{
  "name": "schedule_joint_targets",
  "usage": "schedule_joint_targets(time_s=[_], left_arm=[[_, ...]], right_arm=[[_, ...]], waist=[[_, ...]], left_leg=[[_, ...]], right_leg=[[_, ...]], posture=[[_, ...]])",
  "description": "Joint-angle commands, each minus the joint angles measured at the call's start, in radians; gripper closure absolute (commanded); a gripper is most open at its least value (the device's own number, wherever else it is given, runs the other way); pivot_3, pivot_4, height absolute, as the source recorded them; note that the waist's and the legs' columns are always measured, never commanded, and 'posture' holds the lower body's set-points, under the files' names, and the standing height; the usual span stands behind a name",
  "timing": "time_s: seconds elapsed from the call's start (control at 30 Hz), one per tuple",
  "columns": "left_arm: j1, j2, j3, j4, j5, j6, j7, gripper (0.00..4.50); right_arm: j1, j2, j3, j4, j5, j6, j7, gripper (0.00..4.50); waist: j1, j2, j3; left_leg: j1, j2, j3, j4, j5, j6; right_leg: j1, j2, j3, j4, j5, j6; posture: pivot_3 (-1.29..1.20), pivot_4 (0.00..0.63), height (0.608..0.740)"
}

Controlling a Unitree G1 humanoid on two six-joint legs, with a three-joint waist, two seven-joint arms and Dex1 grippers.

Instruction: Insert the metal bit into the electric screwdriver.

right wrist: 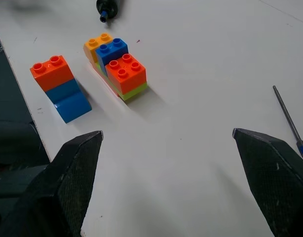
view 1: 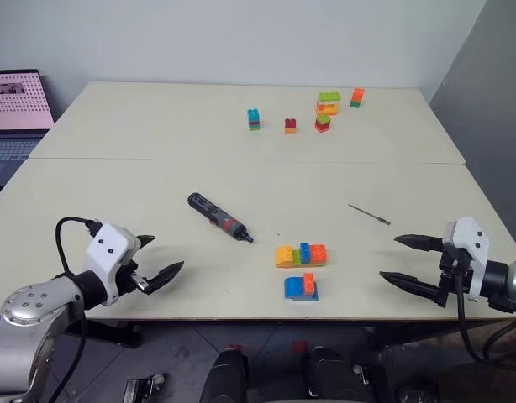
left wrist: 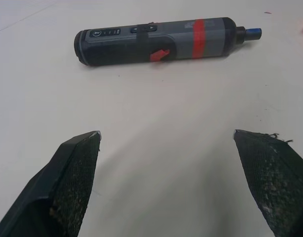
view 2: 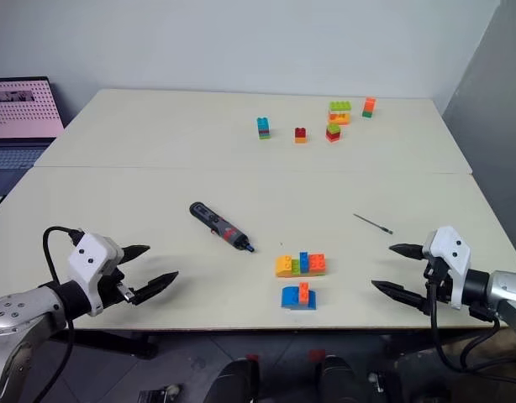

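Note:
The electric screwdriver (view 1: pixel 218 217) lies flat on the cream table (view 1: pixel 241 176), left of centre, its blue tip pointing toward the brick stacks; the left wrist view shows its dark body with a red band (left wrist: pixel 156 40). The metal bit (view 1: pixel 369 215), a thin dark rod, rests on the table to the right, also seen beside the right fingers (right wrist: pixel 288 118). My left gripper (view 1: pixel 153 260) hovers open near the front left edge, short of the screwdriver. My right gripper (view 1: pixel 409 262) stands open at the front right, a little nearer than the bit. Neither gripper holds anything.
A yellow-blue-orange brick stack (view 1: pixel 301 254) and a blue-orange one (view 1: pixel 301 287) sit near the front edge between the grippers. Several small brick stacks (view 1: pixel 323 113) stand at the far side. A laptop (view 1: pixel 14 113) sits off the table's left.

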Motion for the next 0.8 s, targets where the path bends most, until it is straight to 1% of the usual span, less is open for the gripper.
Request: schedule_joint_targets(time_s=[0.03, 0.17, 0.23, 0.33, 0.43, 0.53, 0.57, 0.63, 0.67, 0.8], left_arm=[[-0.005, 0.023, 0.028, -0.042, -0.014, -0.001, -0.012, 0.0], [-0.011, 0.026, 0.026, -0.046, -0.015, -0.001, -0.014, 0.0], [-0.019, 0.022, 0.03, -0.053, -0.039, -0.005, -0.028, 0.0], [-0.037, 0.014, 0.046, -0.045, -0.068, -0.06, -0.064, 0.0], [-0.032, 0.03, 0.038, -0.041, -0.064, -0.095, -0.101, 0.0], [-0.033, 0.043, 0.031, -0.044, -0.073, -0.088, -0.121, 0.0], [-0.036, 0.059, 0.021, -0.049, -0.063, -0.104, -0.142, 0.0], [-0.051, 0.114, -0.033, -0.04, 0.006, -0.201, -0.21, 0.0], [-0.064, 0.131, -0.058, -0.037, 0.016, -0.231, -0.245, 0.0], [-0.102, 0.157, -0.115, -0.043, -0.007, -0.255, -0.309, 0.0]], right_arm=[[-0.01, -0.007, -0.018, -0.012, 0.003, -0.016, 0.005, 0.07], [-0.006, -0.004, -0.012, -0.009, -0.006, -0.027, 0.006, 0.07], [-0.004, -0.003, -0.013, -0.006, -0.01, -0.032, 0.008, 0.07], [0.0, -0.002, -0.015, 0.008, -0.022, -0.048, 0.017, 0.07], [-0.002, -0.004, -0.013, 0.016, -0.025, -0.058, 0.023, 0.07], [-0.005, -0.008, -0.013, 0.024, -0.023, -0.064, 0.032, 0.07], [-0.009, -0.013, -0.013, 0.026, -0.022, -0.066, 0.04, 0.07], [-0.028, -0.027, 0.001, 0.024, -0.027, -0.07, 0.055, 0.07], [-0.042, -0.032, 0.014, 0.018, -0.027, -0.066, 0.06, 0.07], [-0.07, -0.056, 0.043, -0.006, -0.011, -0.044, 0.084, 0.07]], waist=[[0.0, 0.0, 0.0], [0.0, 0.0, 0.0], [0.0, 0.0, 0.0], [0.0, 0.0, 0.0], [0.0, 0.0, 0.0], [0.0, 0.0, 0.0], [0.0, 0.0, 0.0], [0.0, 0.0, 0.0], [0.0, 0.0, 0.0], [0.0, 0.0, 0.0]], left_leg=[[0.0, 0.0, 0.0, 0.0, 0.0, 0.0], [0.0, 0.0, 0.0, 0.0, 0.0, 0.0], [0.0, 0.0, 0.0, 0.0, 0.0, 0.0], [0.0, 0.0, 0.0, 0.0, 0.0, 0.0], [0.0, 0.0, 0.0, 0.0, 0.0, 0.0], [0.0, 0.0, 0.0, 0.0, 0.0, 0.0], [0.0, 0.0, 0.0, 0.0, 0.0, 0.0], [0.0, 0.0, 0.0, 0.0, 0.0, 0.0], [0.0, 0.0, 0.0, 0.0, 0.0, 0.0], [0.0, 0.0, 0.001, 0.001, 0.0, 0.0]], right_leg=[[0.0, 0.0, 0.0, 0.0, 0.0, 0.0], [0.0, 0.0, 0.0, 0.0, 0.0, 0.0], [0.0, 0.0, 0.0, 0.0, 0.0, 0.0], [0.0, 0.0, 0.0, 0.0, 0.0, 0.0], [0.0, 0.0, 0.0, 0.0, 0.0, 0.0], [0.0, 0.0, 0.0, 0.0, 0.0, 0.0], [0.0, 0.0, 0.0, 0.0, 0.0, 0.0], [0.0, 0.0, 0.0, 0.0, 0.0, 0.0], [0.0, 0.0, 0.0, 0.0, 0.0, 0.0], [0.0, 0.0, 0.001, 0.0, 0.0, 0.0]], posture=[[0.0, 0.15, 0.74], [0.0, 0.15, 0.74], [0.0, 0.15, 0.74], [0.0, 0.15, 0.74], [0.0, 0.15, 0.74], [0.0, 0.15, 0.74], [0.0, 0.15, 0.74], [0.0, 0.15, 0.74], [0.0, 0.15, 0.74], [0.0, 0.15, 0.74]])
